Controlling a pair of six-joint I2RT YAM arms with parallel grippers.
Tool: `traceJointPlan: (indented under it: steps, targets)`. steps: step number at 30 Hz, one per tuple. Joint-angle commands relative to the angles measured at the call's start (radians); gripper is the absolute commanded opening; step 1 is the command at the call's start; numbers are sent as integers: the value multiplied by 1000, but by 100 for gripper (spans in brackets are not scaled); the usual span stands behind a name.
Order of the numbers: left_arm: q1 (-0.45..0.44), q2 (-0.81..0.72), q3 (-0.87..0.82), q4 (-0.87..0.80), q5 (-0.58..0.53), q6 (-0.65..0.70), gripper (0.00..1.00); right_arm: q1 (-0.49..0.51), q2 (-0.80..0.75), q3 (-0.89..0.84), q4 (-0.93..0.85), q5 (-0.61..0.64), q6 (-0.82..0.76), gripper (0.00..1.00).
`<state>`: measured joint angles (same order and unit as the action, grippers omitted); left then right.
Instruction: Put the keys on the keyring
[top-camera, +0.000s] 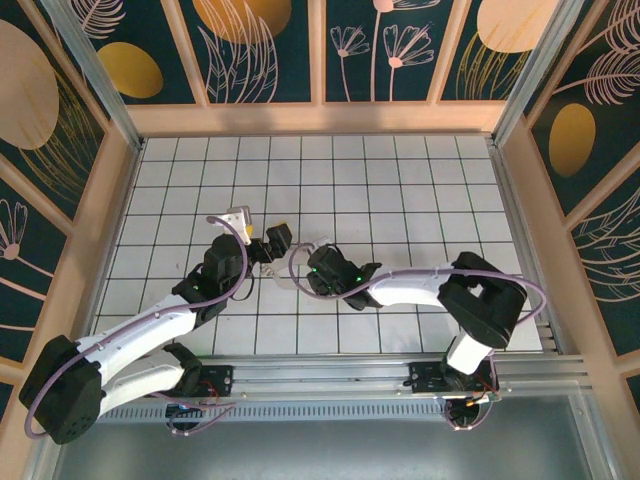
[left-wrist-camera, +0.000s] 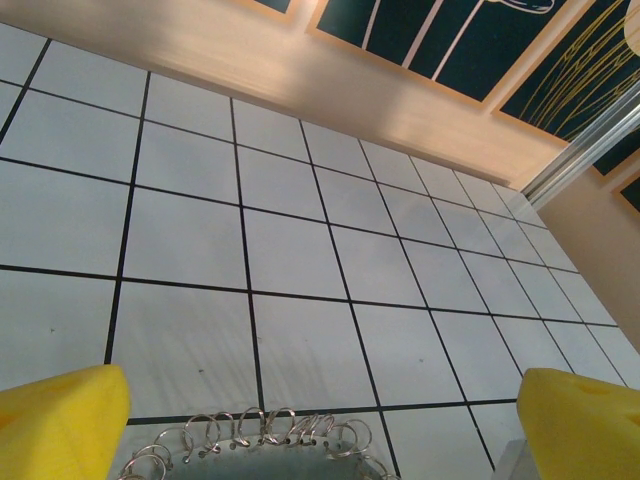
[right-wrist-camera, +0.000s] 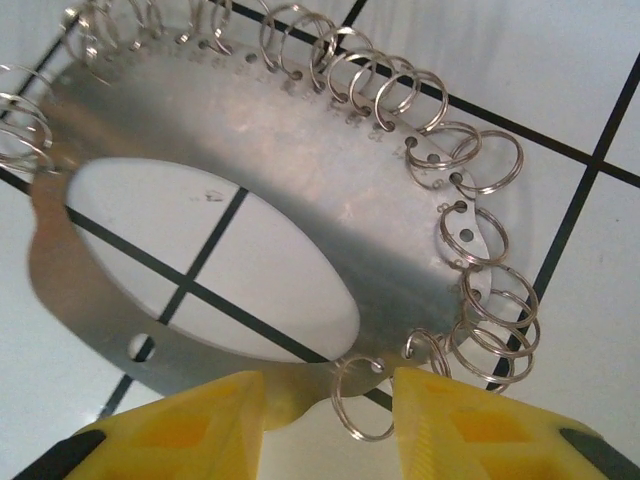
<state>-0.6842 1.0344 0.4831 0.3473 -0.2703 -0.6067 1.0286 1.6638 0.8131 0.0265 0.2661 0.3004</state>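
Right jaws half-open astride the rim of the keyring (right-wrist-camera: 300, 170) — no grip; left jaws wide, empty.

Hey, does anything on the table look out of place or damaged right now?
Nothing looks damaged or spilled. On the keyring, the small split rings tilt and overlap unevenly, and one hole near the right gripper carries no ring.
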Motion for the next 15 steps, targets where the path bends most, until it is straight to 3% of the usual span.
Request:
traceJointPlan:
  steps: [1, 15]
  targets:
    - [2, -21, -11, 4, 2, -1, 99, 20, 36, 43, -66, 89, -35, 39]
    - [2, -17, -14, 17, 13, -5, 99, 27, 94, 60, -73, 159, -48, 33]
